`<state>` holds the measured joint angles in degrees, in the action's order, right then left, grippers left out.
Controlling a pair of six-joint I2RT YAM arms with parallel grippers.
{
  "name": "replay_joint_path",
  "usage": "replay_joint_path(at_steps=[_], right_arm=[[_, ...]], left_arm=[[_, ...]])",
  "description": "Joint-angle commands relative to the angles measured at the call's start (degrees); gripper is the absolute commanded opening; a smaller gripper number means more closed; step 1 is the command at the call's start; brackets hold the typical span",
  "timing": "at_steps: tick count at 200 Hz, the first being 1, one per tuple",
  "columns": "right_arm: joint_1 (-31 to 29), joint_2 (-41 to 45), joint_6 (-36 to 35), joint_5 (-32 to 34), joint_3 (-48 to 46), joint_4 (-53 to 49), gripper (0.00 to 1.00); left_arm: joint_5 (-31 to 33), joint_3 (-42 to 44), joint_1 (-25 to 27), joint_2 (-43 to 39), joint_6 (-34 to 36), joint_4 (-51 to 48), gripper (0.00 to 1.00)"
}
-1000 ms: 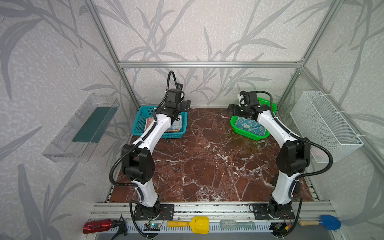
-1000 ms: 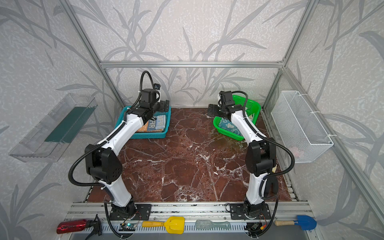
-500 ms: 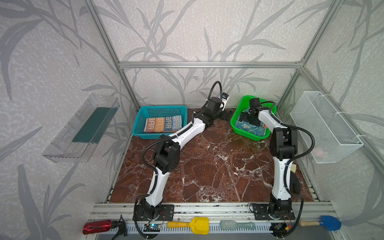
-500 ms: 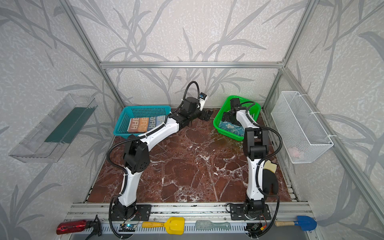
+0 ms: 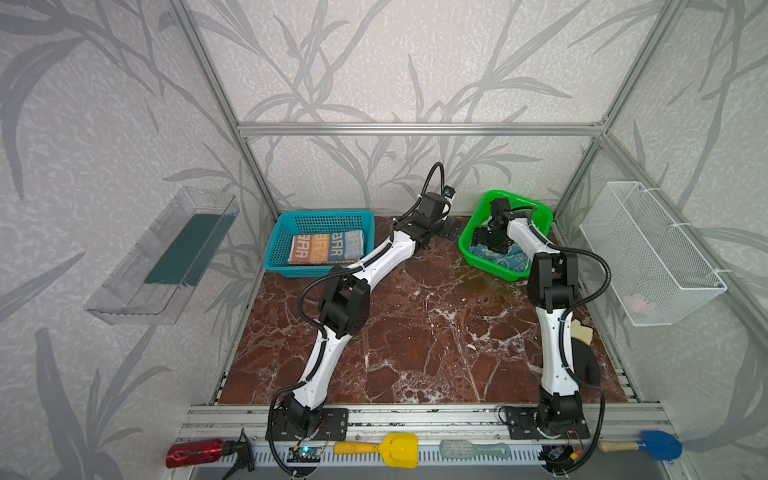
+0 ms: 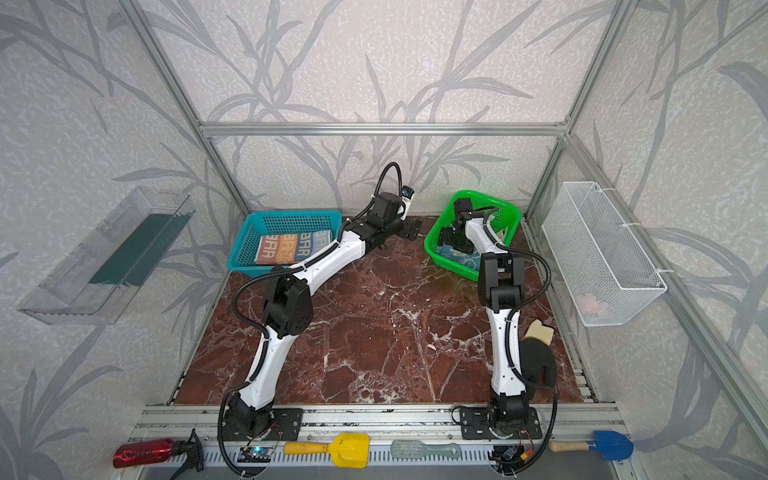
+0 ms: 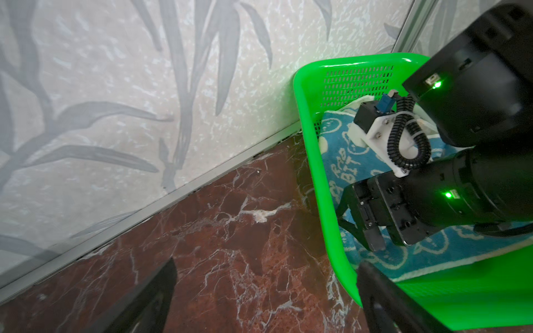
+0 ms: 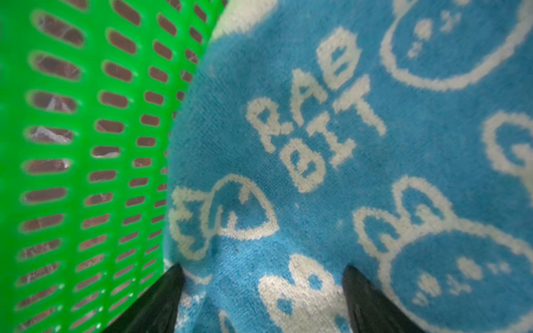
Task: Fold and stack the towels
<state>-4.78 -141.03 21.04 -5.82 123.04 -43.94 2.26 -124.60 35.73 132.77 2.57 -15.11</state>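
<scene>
In both top views the left arm has swung away from the teal basket [image 5: 291, 272] and now reaches across the back of the marble table [image 5: 415, 332]. The left gripper [image 5: 451, 226] hangs just beside the green basket [image 5: 494, 270], its jaws spread wide and empty. The striped towel [image 5: 326, 248] lies folded and flat in the teal basket, now uncovered. The right gripper [image 5: 490, 245] has dropped from above the green basket onto the blue bunny towel [image 5: 513, 259] inside it. The orange-striped towel shows in both top views.

In the left wrist view, the left gripper [image 7: 265, 299] frames the table edge and the green basket's rim [image 7: 311, 144]. Inside the basket, the right gripper [image 7: 388, 243] points down onto the blue bunny towel [image 7: 340, 161].

In the right wrist view, the right gripper [image 8: 262, 302] has both fingertips [image 8: 164, 299] pressed into the blue bunny towel [image 8: 317, 187], close to the basket wall [image 8: 86, 144]. The jaws stand apart and a pucker of cloth rises between them, but nothing is pinched yet.

My reading is that one towel is already folded and stored. The second is about to be lifted out, and the left arm has come over to help.
</scene>
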Motion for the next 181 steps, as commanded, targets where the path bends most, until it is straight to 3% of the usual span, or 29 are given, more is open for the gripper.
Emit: replay_joint_path(at_steps=[1,26,59,91,131,181], right_arm=[[-0.1,-2.3,0.0,0.6,1.6,-4.4,0.72],[-0.1,-2.3,-0.1,0.6,1.3,-4.4,0.39],[-0.1,0.2,-0.9,-0.4,1.8,-5.2,0.1],[0.0,8.9,-2.4,-1.1,1.0,-5.4,0.0],[-1.7,20.4,-4.4,-0.8,0.8,-6.6,0.0],[-3.4,25.1,-4.7,-4.0,1.1,-7.3,0.0]], left_arm=[[1.8,-3.0,0.2,0.5,4.1,-3.3,0.99],[1.7,-3.4,0.4,-0.1,4.0,-4.8,0.99],[4.8,0.6,0.7,-2.6,3.8,-2.3,0.99],[8.5,-3.3,1.3,-3.7,1.1,-7.7,0.99],[7.9,-6.7,0.8,-7.9,-3.3,-14.3,0.99],[8.5,-1.2,0.0,-14.9,-6.8,-18.6,0.99]])
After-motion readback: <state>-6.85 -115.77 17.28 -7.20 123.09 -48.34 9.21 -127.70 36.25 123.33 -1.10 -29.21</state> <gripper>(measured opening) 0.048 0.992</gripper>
